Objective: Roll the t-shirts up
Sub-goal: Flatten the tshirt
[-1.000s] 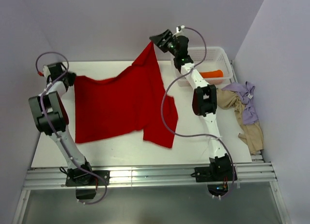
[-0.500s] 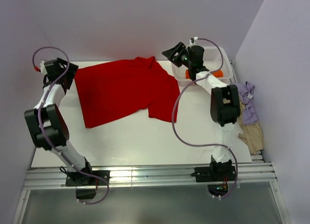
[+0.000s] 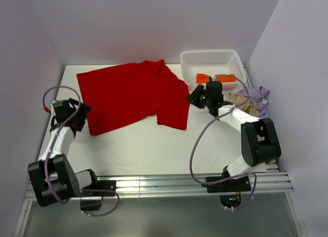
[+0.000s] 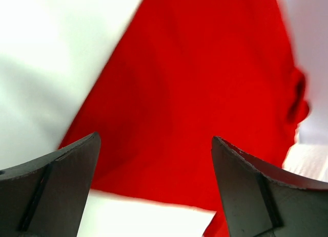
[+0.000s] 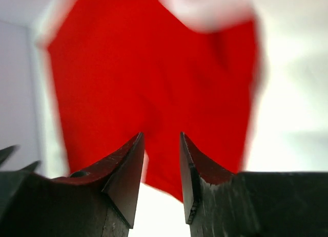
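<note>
- The red t-shirt (image 3: 130, 96) lies folded in half lengthwise and mostly flat on the far left half of the desk (image 3: 143, 145). Its collar points toward the back wall, and one sleeve reaches out on the right.
- No part of it is rolled yet. As I judge it, the task is under way: this shirt is laid out ready, and its rolling is all to come.
- The orange t-shirt (image 3: 205, 77) sits in the white basket (image 3: 207, 54) at the far right.
- The lilac t-shirt (image 3: 261, 96) and the beige t-shirt (image 3: 250, 108) lie crumpled together by the right wall. Both await their turn.
- The left end effector (image 3: 82, 113) sits just beside the shirt's near left corner. Its fingers are spread wide with nothing between them.
- The right end effector (image 3: 193, 96) sits just off the shirt's right sleeve. Its fingers are drawn to a narrow gap and hold no cloth.
- Only the overhead view shows the whole layout: the shirt's outline, the basket, the waiting pile and both arms.
- The left wrist view shows what the overhead cannot, the wide empty gap and the red hem running across bare desk.
- The right wrist view, though blurred, shows the slim gap with red cloth beyond it rather than inside it.
</note>
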You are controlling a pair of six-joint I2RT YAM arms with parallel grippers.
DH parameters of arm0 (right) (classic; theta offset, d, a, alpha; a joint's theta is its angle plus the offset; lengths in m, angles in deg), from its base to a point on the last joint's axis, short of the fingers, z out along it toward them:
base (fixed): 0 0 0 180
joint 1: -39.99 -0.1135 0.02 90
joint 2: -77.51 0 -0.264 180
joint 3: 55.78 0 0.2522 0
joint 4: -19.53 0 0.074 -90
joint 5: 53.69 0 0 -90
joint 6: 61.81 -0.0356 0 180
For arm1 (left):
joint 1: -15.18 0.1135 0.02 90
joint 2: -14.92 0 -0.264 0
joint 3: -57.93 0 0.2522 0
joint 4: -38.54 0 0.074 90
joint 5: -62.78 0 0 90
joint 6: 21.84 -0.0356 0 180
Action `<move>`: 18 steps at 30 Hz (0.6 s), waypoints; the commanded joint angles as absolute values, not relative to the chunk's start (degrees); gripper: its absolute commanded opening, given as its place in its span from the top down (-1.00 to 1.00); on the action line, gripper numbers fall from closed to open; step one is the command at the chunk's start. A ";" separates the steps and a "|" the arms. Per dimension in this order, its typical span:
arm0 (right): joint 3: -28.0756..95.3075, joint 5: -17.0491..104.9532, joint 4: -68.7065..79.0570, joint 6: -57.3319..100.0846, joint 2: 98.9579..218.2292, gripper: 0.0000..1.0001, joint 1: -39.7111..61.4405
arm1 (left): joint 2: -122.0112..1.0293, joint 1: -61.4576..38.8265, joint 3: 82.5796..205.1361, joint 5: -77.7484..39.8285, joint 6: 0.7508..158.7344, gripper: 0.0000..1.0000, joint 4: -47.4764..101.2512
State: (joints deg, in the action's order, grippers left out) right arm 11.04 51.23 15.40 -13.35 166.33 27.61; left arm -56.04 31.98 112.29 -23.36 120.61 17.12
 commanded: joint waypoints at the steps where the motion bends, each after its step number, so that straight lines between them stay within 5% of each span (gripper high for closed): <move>1: 6.77 47.04 10.08 -11.98 162.69 0.16 26.02 | -50.13 32.67 107.56 -19.93 122.30 -0.88 19.51; 10: -3.96 41.76 6.82 -14.87 155.83 0.13 22.07 | -44.68 32.67 104.21 -21.42 121.77 -0.79 14.94; 12: -5.53 41.06 7.62 -15.66 156.17 -0.16 20.49 | -43.97 32.76 102.63 -19.94 122.04 -0.79 15.99; 18: -9.58 39.04 11.13 -17.60 157.76 -0.06 17.76 | -43.18 33.64 99.29 -19.21 122.57 -0.77 19.16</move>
State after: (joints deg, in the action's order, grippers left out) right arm -8.06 41.87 7.97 -16.04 157.26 19.09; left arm -44.48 33.03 100.11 -20.00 122.07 15.70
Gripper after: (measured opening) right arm 0.548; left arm 0.894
